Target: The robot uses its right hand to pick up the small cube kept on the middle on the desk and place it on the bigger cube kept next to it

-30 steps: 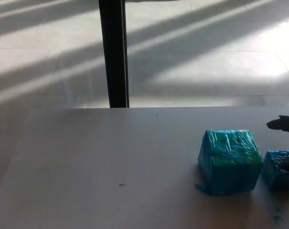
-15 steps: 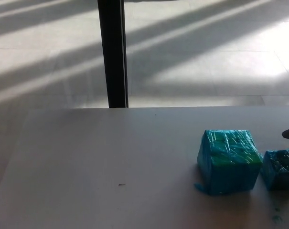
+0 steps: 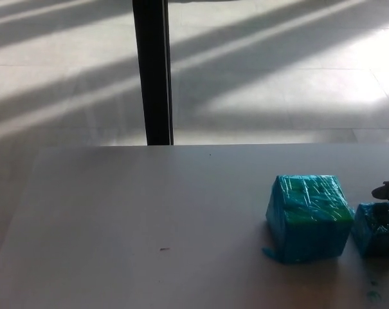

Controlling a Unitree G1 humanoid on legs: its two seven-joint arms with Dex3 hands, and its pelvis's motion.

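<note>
A big cube wrapped in shiny blue-green film stands on the white desk at the right. Touching or nearly touching its right side is a smaller blue cube, cut off by the picture's right edge. Just above the small cube, a black tip of my right hand pokes in from the right edge. Too little of the hand shows to tell how it is held. It hovers close over the small cube's far top edge. My left hand does not show.
A black vertical post stands behind the desk's far edge. Beyond it lies a pale tiled floor with bands of sunlight. A tiny dark speck lies on the desk. Small blue flecks lie at the front right.
The right hand's black tip drew back toward the right edge, then came down a little closer to the small cube. The cubes have not moved.
</note>
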